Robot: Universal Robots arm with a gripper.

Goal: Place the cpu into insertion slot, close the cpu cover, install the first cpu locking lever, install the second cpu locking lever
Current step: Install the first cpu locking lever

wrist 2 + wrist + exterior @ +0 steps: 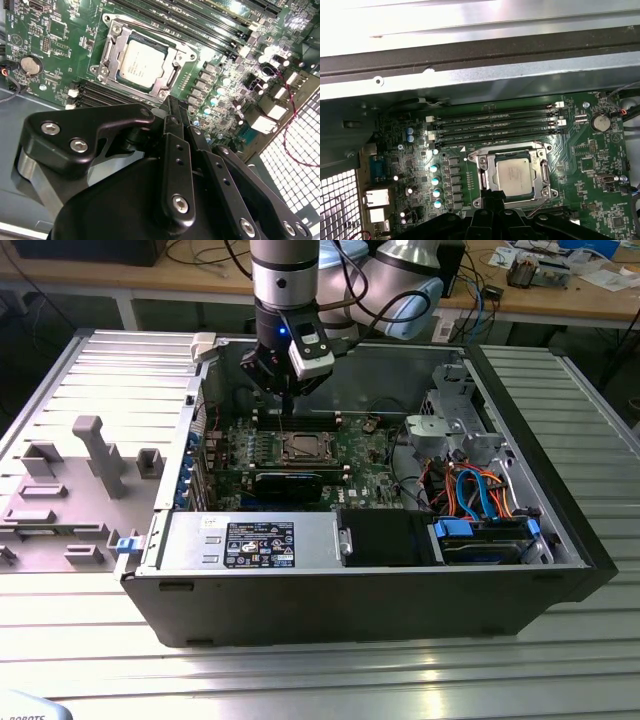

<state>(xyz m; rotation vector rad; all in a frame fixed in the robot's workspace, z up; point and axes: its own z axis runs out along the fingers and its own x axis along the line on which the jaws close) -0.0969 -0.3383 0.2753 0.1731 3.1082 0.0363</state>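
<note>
The cpu (142,62) is shown with a plain silver-grey top, framed by the silver cover (111,47). The board (55,47) is coloured green, and the slots (495,121) on it black. The gripper (171,104) is finished in black. Orange and blue cables (478,490) are seen at the exterior view's right. The case (350,600) is painted black.

The metal table (330,680) bears a computer case (350,605) and grey fixture (70,510).

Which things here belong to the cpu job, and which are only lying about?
Job: cpu, cpu cover, insertion slot, claw.
Lying about: coin battery, memory slots, orange cables, grey fixture.
</note>
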